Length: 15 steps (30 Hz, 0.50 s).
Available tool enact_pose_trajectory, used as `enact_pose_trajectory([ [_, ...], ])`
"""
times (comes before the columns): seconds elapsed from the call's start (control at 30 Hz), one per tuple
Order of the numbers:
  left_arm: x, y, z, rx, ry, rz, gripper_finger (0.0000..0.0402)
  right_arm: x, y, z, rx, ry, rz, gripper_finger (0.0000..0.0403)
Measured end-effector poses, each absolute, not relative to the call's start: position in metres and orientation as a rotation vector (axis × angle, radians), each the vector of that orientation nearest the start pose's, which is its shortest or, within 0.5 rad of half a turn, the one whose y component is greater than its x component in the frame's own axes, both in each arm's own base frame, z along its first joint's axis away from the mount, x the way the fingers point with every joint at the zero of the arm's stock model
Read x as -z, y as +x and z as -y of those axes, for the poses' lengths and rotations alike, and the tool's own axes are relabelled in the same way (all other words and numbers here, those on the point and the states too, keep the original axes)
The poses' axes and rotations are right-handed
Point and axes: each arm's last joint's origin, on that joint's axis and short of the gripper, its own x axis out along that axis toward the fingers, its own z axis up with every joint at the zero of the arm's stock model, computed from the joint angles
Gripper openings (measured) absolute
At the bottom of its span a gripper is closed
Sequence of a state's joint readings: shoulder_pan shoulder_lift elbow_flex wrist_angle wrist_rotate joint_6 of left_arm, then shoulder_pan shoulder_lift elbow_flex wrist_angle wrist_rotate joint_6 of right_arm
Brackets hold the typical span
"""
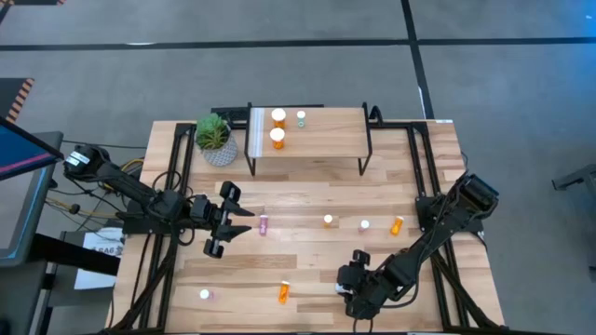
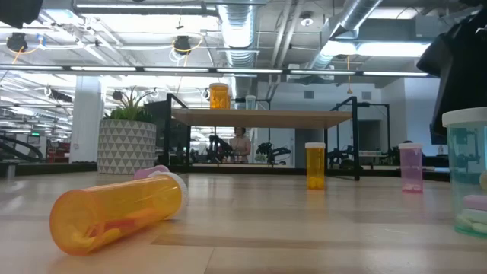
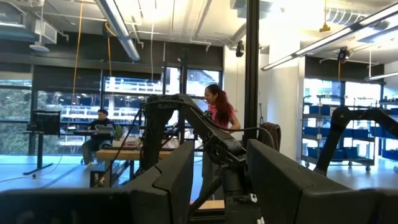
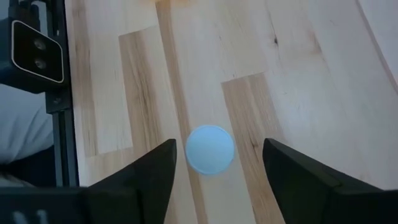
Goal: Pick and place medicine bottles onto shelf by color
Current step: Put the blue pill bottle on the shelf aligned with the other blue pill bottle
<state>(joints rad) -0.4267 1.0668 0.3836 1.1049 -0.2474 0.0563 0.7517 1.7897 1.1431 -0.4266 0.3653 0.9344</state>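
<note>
Light wood planks, pale and streaked with darker grain, make up the table (image 1: 307,251), and the shelf (image 1: 317,140) of the same wood is set on thin black legs at its far side, with a white strip at its left end. On the shelf, two orange bottles (image 1: 277,128) and one teal bottle (image 1: 301,118) are seen from above, white round caps upward. A potted plant (image 1: 215,140) in a patterned white pot is placed just left of the shelf.

Only the high view gives the whole layout: a pink bottle (image 1: 264,224) lying mid-table, three small bottles (image 1: 363,224) in a row to its right, an orange bottle (image 1: 284,292) on its side near the front edge, and a pink-bodied one (image 1: 205,295) to its left. The left gripper (image 1: 226,223) is held beside the pink bottle, fingers apart around nothing. The right gripper (image 1: 358,279) is lowered at the near right.

What the high view hides is shown by the right wrist view: a round pale cap (image 4: 210,149) is centred between the right gripper's dark fingers (image 4: 155,171), which are spread either side without touching it. In the low view that bottle (image 2: 467,171) is seen as a translucent teal cylinder at the right edge, and the fallen orange bottle's clear amber wall is seen close up. The left wrist view is aimed across the room, where two people are seen.
</note>
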Motion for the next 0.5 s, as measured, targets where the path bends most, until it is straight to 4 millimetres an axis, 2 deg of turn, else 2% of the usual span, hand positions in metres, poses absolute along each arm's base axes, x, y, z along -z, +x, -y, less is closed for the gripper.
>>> enact_pose_trajectory([
  [0.5, -0.266, 0.192, 0.080, 0.166, -0.086, 0.405, 0.0139, -0.157, 0.272, -0.237, 0.112, 0.272, -1.005, 0.0222],
])
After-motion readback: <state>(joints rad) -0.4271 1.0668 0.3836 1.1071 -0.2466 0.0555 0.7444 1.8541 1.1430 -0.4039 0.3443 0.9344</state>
